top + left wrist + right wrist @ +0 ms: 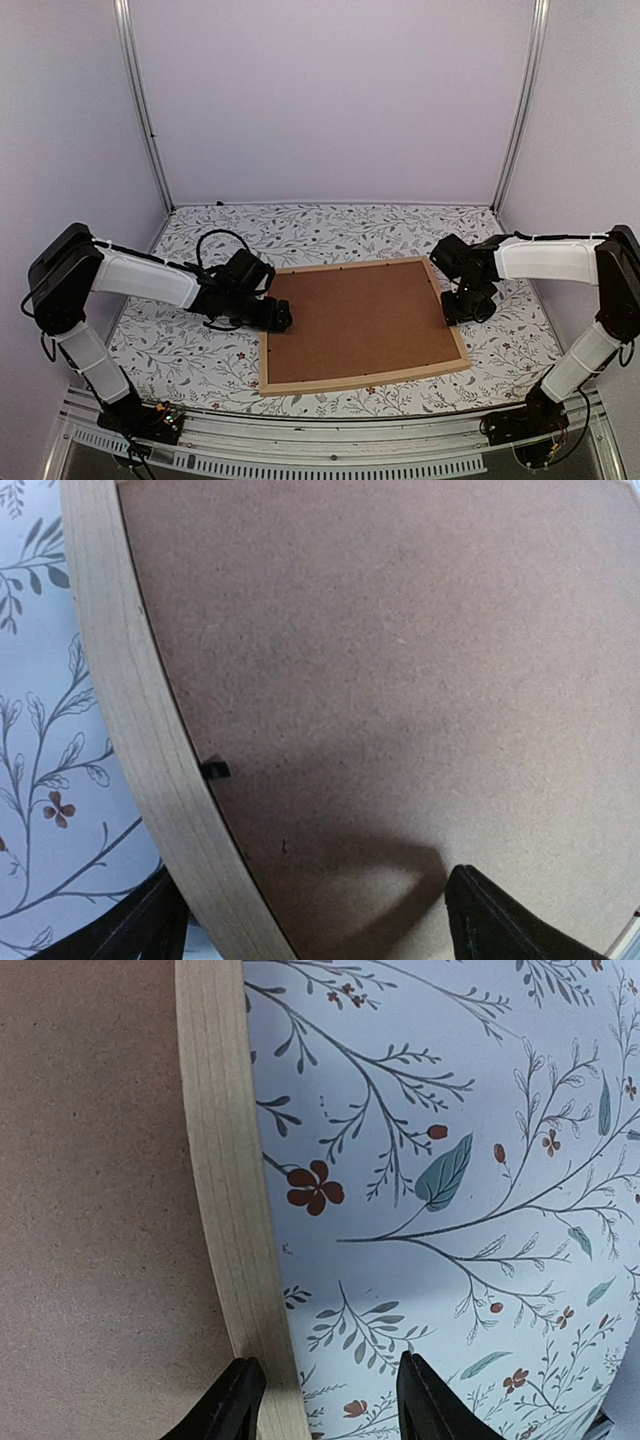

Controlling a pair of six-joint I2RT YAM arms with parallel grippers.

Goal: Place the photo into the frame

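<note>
So, the large rectangular frame of thin light wood strips [365,381] is being shown lying flat, back side up, on the white floral-print tablecloth [330,235], with a plain brown fibreboard backing [355,320] being seen inside it. Its left strip is being straddled by the left gripper [278,316], whose jaws are being held wide apart. One black finger [140,930] is being seen outside the strip, the other [500,920] over the board, and nothing is being pinched. A tiny black tab [214,770] is being seen just ahead of those jaws, at the strip's inner edge. On the opposite strip, the right gripper [462,308] is being held roughly half open. The wood is being caught between its jaws, just beside the board-side finger [230,1405], with the other finger [430,1400] over the cloth. As far as can be told, it isn't being clamped.
</note>
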